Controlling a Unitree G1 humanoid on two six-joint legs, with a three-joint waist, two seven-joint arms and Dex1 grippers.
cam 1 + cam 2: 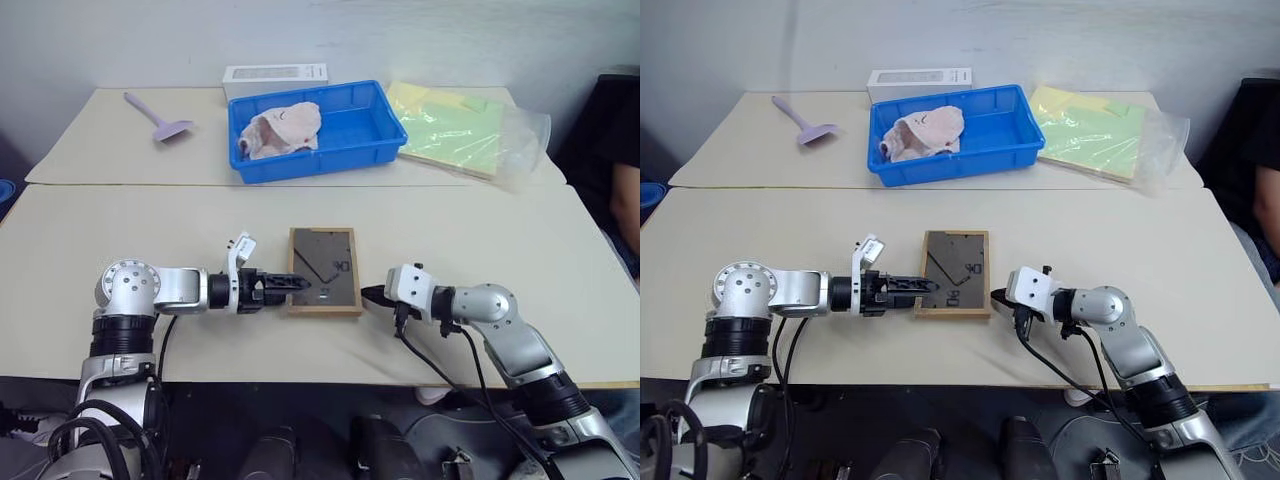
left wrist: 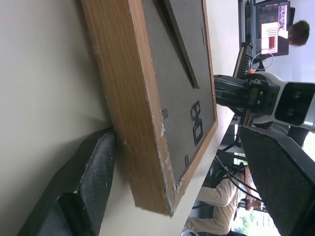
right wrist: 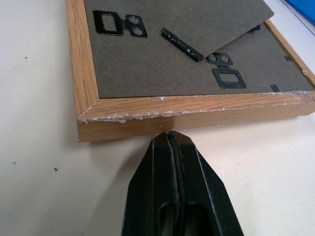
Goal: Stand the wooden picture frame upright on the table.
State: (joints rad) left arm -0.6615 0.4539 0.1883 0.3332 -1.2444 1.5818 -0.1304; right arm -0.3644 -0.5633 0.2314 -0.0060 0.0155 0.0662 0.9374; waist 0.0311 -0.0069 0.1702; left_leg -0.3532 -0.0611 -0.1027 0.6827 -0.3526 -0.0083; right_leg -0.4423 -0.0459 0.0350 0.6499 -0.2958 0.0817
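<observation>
Table (image 1: 150, 230): beige top of two joined sections, with the seam running across behind the frame.
Blue bin (image 1: 375, 130): on the far section, holding a crumpled pale cloth (image 1: 280, 130); a white flat box (image 1: 275, 73) lies just behind it.
Yellow-green sheets (image 1: 450, 125): in clear plastic at the far right of the table.
Purple spatula (image 1: 160, 118): on the far left of the table.
Wooden picture frame (image 1: 324, 270): lying flat, back panel up, on the near section between the two grippers; the dark easel leg lies across the back.
Left gripper (image 1: 295, 285): at the frame's left edge, fingers spread; one finger (image 2: 93, 172) rests on the table against the wooden border, the other sits above the back panel.
Right gripper (image 3: 167, 135): at the frame's right edge, fingers pressed together, the tip touching the wooden side.
</observation>
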